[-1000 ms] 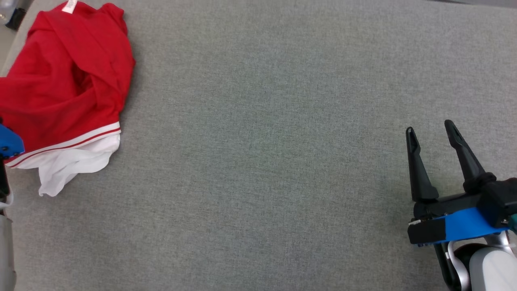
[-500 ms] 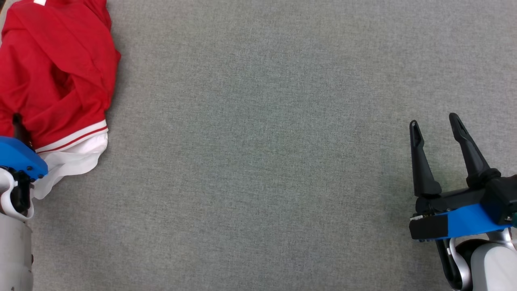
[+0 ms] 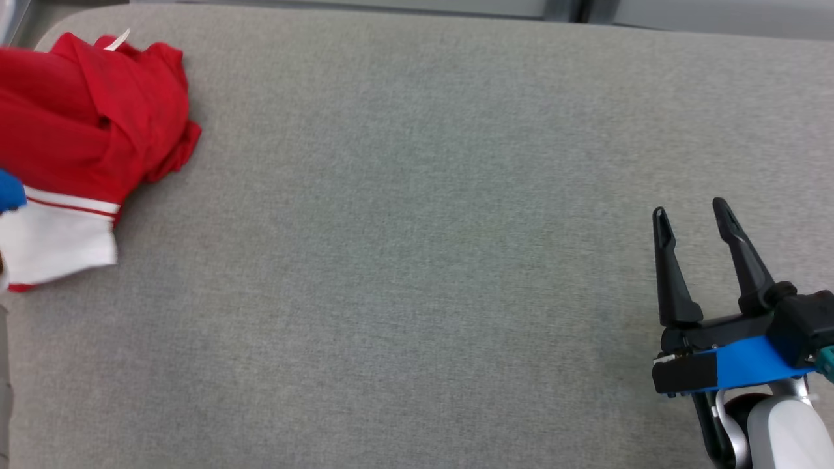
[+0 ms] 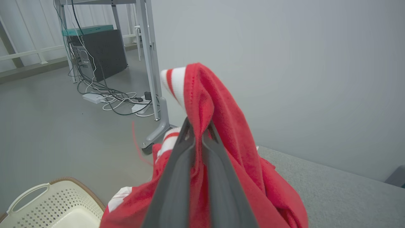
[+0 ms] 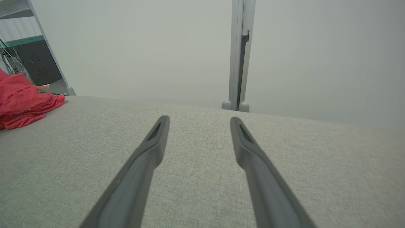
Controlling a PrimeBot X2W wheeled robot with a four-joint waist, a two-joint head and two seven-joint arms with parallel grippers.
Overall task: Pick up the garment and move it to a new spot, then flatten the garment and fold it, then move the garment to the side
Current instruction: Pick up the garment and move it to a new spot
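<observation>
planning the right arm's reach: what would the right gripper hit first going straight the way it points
Nothing nearby: the right gripper points across bare grey table, far from the red garment. Beyond the edge, probably the pale wall; depth unclear.

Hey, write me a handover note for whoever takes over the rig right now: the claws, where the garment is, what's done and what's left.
Left claw: shut on a fold of the red garment.
Right claw: open and empty, over the right side of the grey padded surface.
Garment: bunched at the surface's far left corner.
Done: garment gripped.
To do: carry it to a new spot, flatten it, fold it, move it aside.
</observation>
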